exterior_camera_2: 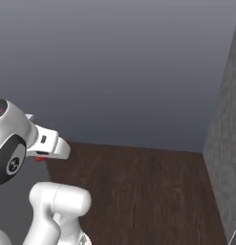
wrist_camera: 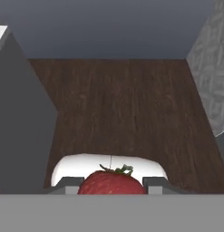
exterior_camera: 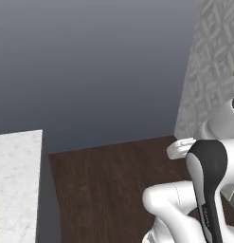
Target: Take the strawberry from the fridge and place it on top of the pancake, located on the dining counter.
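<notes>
Your gripper point(wrist_camera: 111, 183) is clamped on the strawberry point(wrist_camera: 112, 182), operator: in the hand view the red fruit sits squeezed between the two dark fingertips point(wrist_camera: 68, 183), touching both, its green leafy cap turned up toward the top of the picture. Only the upper part of the berry shows; the rest is cut off at the bottom.

In the right base view you get just a sliver of red point(exterior_camera_2: 40, 158) under the white hand, too small to make out as fruit there. In the left base view the hand is partly hidden behind the arm's dark joint, so you cannot read the fingers from that side.

Below the berry lies dark wooden floor point(wrist_camera: 118, 108). The dining counter point(exterior_camera: 16, 185) cuts in at the lower left of the left base view, showing only a corner of its white marble top and the grey base beneath. A grey patterned wall point(exterior_camera: 211, 71) stands at the right, a plain grey wall point(exterior_camera_2: 114, 67) ahead.
</notes>
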